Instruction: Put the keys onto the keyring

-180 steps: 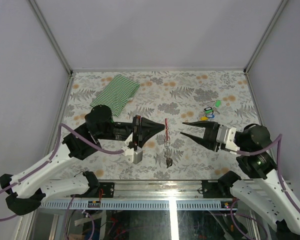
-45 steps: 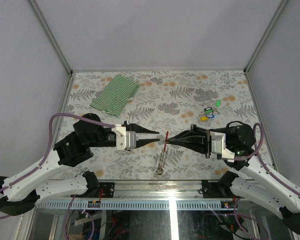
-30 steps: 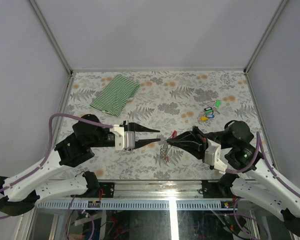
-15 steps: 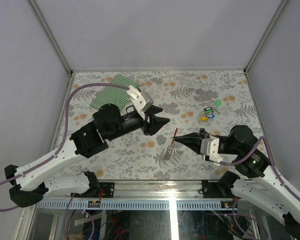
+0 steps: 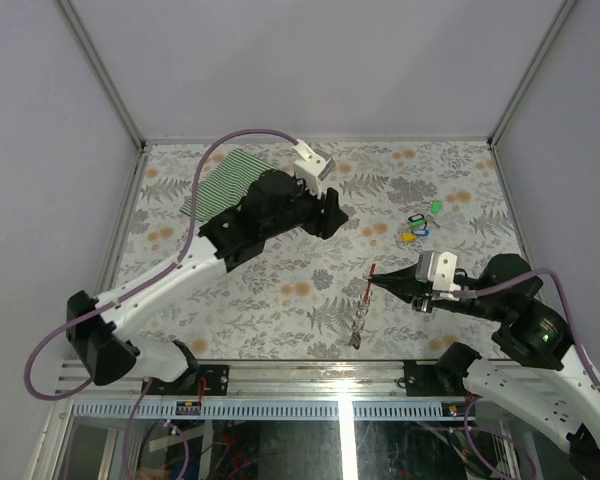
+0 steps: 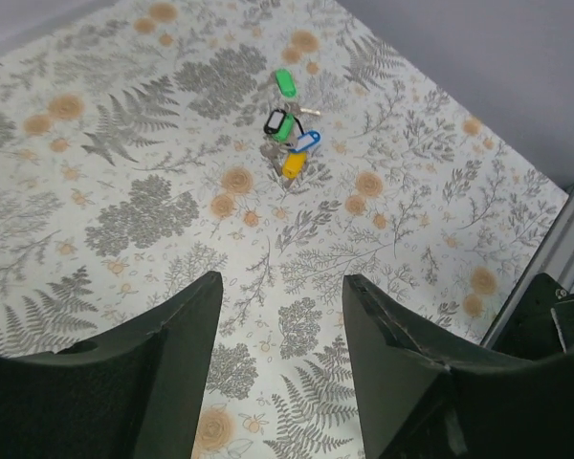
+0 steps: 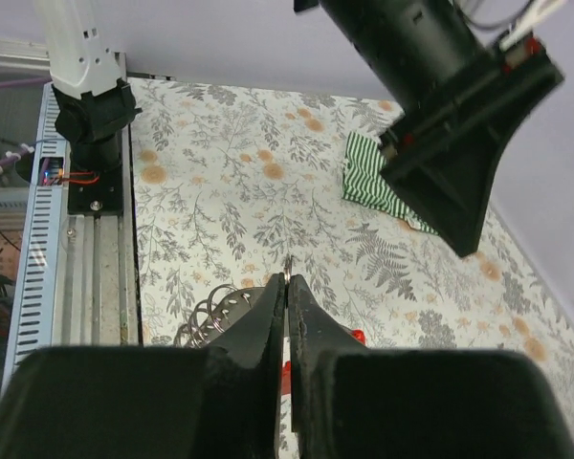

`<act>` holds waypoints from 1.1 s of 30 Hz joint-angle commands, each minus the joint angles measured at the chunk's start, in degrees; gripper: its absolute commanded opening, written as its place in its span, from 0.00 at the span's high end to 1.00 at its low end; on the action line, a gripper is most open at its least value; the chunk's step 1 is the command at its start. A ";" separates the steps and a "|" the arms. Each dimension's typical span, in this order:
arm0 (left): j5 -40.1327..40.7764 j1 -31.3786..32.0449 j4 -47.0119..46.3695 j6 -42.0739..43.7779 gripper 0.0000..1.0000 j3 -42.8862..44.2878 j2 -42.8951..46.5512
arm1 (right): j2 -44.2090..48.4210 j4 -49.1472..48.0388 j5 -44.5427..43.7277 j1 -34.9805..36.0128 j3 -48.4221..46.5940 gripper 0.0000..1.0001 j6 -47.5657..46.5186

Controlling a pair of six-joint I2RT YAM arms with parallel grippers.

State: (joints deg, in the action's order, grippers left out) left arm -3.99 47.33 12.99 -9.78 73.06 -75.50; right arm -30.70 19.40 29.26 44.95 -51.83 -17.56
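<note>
The keyring (image 5: 364,305), a red loop with a silvery strip hanging below it, is pinched in my right gripper (image 5: 373,284) above the near middle of the table. In the right wrist view the jaws are shut on its thin ring (image 7: 288,262), with silvery coils (image 7: 213,310) to the left and a bit of red (image 7: 355,336) to the right. The keys (image 5: 414,229) lie in a cluster at the right with green, blue and yellow tags, one green tag (image 5: 435,206) apart. My left gripper (image 5: 329,221) hovers open left of them. The left wrist view shows the keys (image 6: 288,143) ahead of the open gripper (image 6: 281,285).
A green-and-white striped cloth (image 5: 206,186) lies at the back left, partly under the left arm. The left arm's black gripper (image 7: 447,124) fills the upper right of the right wrist view. The table's metal rail (image 5: 340,368) runs along the near edge.
My left gripper let go of the keyring, opened and swung down and back toward the keys. The right gripper kept the keyring and drew it slightly right.
</note>
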 commanded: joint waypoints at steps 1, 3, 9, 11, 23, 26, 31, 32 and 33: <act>-4.78 -1.86 -3.12 -1.46 0.45 4.81 -8.55 | -0.01 3.66 -4.57 0.30 -3.91 1.00 5.45; -5.07 -2.37 -2.98 -2.38 0.44 7.41 -13.35 | 0.45 3.80 -5.74 0.31 -3.89 1.00 7.10; -8.20 -2.43 -0.65 -2.71 0.43 18.68 -30.64 | 0.30 2.38 -7.09 0.31 -3.97 1.00 12.77; -8.85 -2.28 -0.43 -2.97 0.43 22.00 -35.61 | -0.13 2.01 -7.52 0.31 -3.90 1.00 14.72; -5.50 0.27 1.48 0.88 0.45 41.53 -56.93 | -3.21 0.35 -15.34 0.31 -4.24 1.00 25.11; -5.08 0.25 0.82 1.33 0.46 44.27 -59.78 | -3.97 -1.01 -17.26 0.30 -3.81 1.00 27.56; -6.13 0.20 0.63 2.02 0.47 49.34 -64.65 | -5.16 -2.71 -16.41 0.31 -3.44 1.00 29.94; -6.44 0.28 0.24 2.11 0.47 49.86 -65.28 | -5.24 -2.93 -16.22 0.31 -3.31 1.00 30.22; -6.88 0.16 -0.25 2.21 0.47 50.18 -65.96 | -5.25 -3.16 -16.09 0.25 -3.28 1.00 30.35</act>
State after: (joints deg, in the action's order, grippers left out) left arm -10.07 47.62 15.22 -9.08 120.05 -139.09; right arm -35.68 22.20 14.00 44.95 -53.65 9.80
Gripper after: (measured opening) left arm 0.530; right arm 0.019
